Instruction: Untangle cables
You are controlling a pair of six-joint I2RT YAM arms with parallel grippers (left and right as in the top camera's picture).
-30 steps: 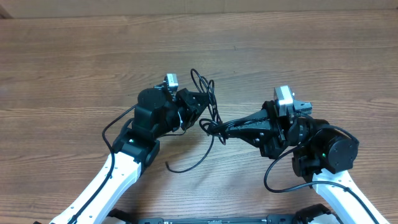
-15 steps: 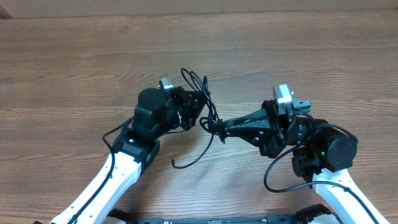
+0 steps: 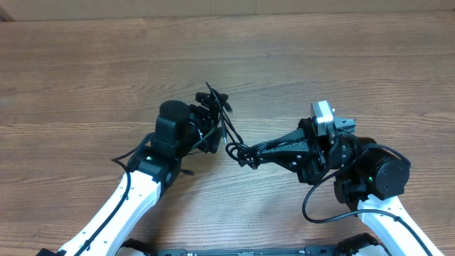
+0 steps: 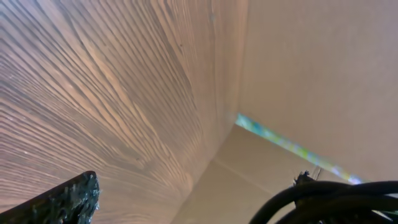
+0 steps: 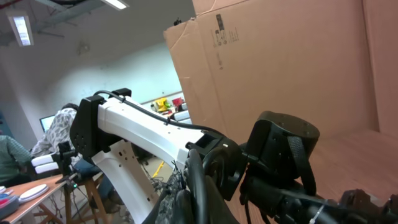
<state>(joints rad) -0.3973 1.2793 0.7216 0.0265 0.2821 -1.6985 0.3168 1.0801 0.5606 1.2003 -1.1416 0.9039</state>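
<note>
The cables [image 3: 239, 151] are a small black knotted clump held above the wooden table between the two arms. My right gripper [image 3: 250, 153] is shut on that clump; in the right wrist view a thick black strand [image 5: 198, 179] runs up out of its closed fingers [image 5: 184, 208]. One strand [image 3: 222, 118] rises from the clump and drapes over my left gripper [image 3: 215, 122]. The left gripper's jaws stand wide open and grip nothing. In the left wrist view one finger [image 4: 61, 201] shows at lower left and cable loops [image 4: 323, 203] at lower right.
A wooden table [image 3: 320, 64] spreads all round the arms. A brown cardboard wall [image 4: 311, 68] rises at the table's far edge. The left arm's black wrist [image 5: 283, 149] is close in front of the right wrist camera.
The left gripper has opened and let go of the cable. The tall loop above it has narrowed, and the loose strand lying on the table below has gone from sight.
</note>
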